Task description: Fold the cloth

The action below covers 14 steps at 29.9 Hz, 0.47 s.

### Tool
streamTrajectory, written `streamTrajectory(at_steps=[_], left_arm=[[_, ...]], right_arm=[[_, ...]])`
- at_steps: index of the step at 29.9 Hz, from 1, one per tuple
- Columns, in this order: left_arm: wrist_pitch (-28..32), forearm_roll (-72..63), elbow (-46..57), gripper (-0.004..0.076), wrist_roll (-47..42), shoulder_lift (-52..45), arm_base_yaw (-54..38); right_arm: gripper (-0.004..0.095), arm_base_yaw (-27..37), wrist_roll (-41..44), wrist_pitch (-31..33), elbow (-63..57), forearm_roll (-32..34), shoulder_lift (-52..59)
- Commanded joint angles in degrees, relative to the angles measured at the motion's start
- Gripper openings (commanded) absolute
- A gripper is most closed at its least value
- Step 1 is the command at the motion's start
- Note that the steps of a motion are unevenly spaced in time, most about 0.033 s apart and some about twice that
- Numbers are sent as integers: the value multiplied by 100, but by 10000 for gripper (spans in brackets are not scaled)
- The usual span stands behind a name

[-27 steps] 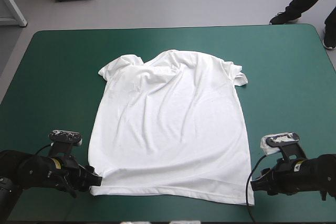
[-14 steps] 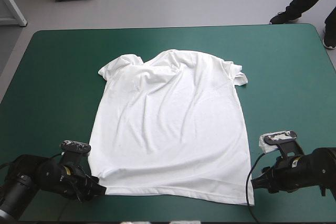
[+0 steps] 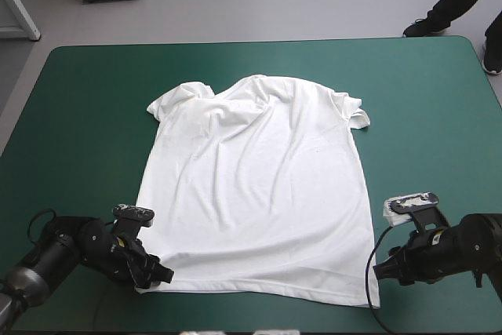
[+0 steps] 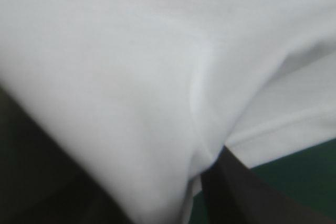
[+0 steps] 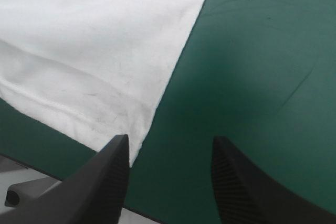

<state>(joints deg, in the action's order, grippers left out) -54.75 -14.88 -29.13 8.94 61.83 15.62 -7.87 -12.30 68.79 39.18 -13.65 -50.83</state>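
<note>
Low at T-shirt (image 3: pixel 255 186) hem corners: left gripper (image 3: pixel 159 275), right gripper (image 3: pixel 380 272).

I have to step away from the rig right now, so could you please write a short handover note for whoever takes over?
Left gripper: at the T-shirt's near-left hem corner, with cloth between its fingers; I cannot judge the grip.
Right gripper: open, low at the near-right hem corner, which lies beside it and is not gripped.
T-shirt: spread flat on the teal-green table, collar toward the far edge, one sleeve rumpled.
Done: spreading.
Left: secure both hem corners, then make every fold.
</note>
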Motion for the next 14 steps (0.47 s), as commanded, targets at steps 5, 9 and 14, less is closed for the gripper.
streamTrajectory(at_steps=[5,9,14], left_arm=[[12,-356,-123,-9,386,134,24],[-113,-356,-245,-9,417,134,24],[-133,-356,-567,-9,417,134,24]], right_arm=[[473,6,-595,-66,104,-101,-201],[504,6,-759,-121,-101,-122,-362],[562,6,-913,-340,-568,-391,-648]])
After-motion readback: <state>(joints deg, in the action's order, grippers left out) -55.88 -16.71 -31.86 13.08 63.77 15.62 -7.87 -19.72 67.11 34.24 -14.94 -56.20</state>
